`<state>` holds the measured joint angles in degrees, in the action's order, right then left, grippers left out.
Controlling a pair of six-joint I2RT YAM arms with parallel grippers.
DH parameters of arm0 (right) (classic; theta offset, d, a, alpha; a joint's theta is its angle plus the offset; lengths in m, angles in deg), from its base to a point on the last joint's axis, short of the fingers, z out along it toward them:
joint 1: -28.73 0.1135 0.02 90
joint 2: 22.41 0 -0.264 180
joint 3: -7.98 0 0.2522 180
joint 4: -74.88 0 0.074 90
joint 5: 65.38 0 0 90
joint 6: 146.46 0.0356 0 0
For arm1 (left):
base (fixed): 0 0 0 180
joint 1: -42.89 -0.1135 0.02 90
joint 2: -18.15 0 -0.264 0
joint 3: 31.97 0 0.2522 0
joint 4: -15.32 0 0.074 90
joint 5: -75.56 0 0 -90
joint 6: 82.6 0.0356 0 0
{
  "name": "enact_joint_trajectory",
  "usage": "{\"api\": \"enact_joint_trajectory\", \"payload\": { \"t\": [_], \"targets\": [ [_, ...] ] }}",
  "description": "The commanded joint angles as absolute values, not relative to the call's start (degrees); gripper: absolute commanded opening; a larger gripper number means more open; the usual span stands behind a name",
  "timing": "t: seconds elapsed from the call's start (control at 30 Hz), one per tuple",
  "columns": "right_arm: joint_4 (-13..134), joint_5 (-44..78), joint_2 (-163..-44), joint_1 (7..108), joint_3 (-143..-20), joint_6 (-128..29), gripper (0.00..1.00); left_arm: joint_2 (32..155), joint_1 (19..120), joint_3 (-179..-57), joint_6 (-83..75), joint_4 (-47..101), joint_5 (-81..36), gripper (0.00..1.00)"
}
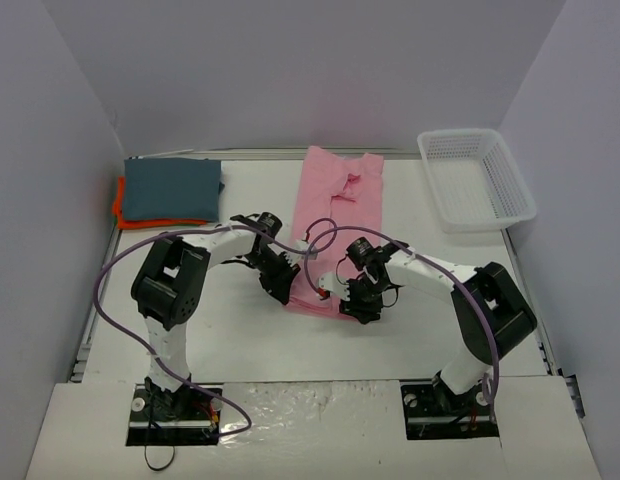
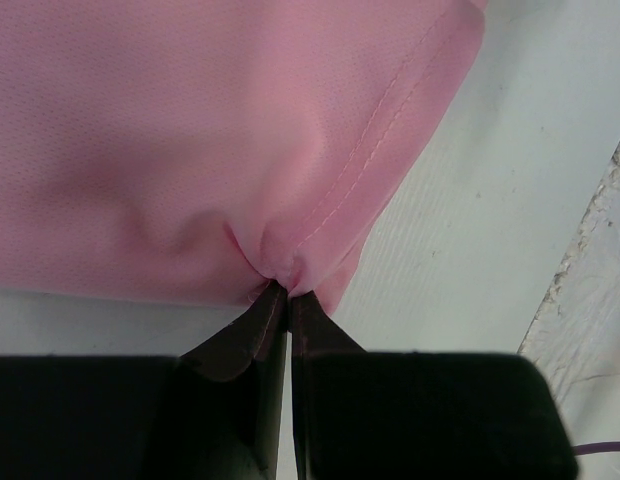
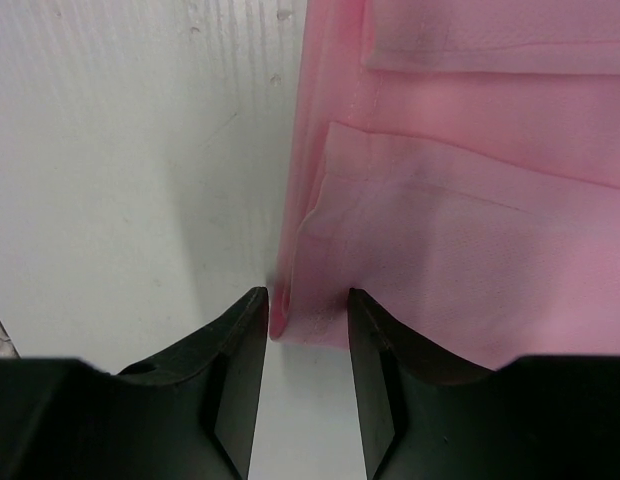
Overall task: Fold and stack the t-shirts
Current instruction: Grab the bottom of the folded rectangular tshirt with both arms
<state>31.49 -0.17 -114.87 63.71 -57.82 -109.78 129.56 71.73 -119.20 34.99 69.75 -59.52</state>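
Folding the pink shirt (image 1: 342, 195) cleanly calls for the right gripper (image 3: 308, 300), half-open with a hem corner between its jaws, to close firmly before both lift together, since the left gripper (image 2: 287, 290) is pinched tight on the corner just ahead of it.

White table (image 1: 240, 340): pink shirt (image 1: 345, 195), shirt stack (image 1: 170, 188), basket (image 1: 490, 222)

The table (image 1: 410, 345) is lit brightly and evenly from above, and only short, soft shadows are cast on it. In the 2 wrist views the left fingers (image 2: 240, 345) and right fingers (image 3: 235, 360) are rendered dark and slightly blurred, while the weave of the pink t-shirt (image 2: 190, 120) is resolved sharply.
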Motion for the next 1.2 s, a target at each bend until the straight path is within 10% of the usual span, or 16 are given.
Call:
{"api": "enact_joint_trajectory", "payload": {
  "t": [0.0,0.23,0.5,1.17],
  "targets": [
    [30.0,2.0,-116.2,64.1,-58.2,-108.8,0.34,129.2,71.2,-119.3,35.4,70.6,-60.4,0.03],
    [31.8,4.2,-117.6,64.6,-57.7,-108.1,0.31,129.6,71.1,-119.6,35.3,70.8,-61.2,0.02],
    [34.1,5.7,-118.1,65.1,-57.5,-105.5,0.01,129.4,70.9,-119.8,35.3,71.3,-61.7,0.02],
    [23.2,-4.3,-108.8,62.7,-60.4,-106.7,0.0,119.9,70.2,-117.2,42.8,76.4,-66.7,0.02]
  ]
}}
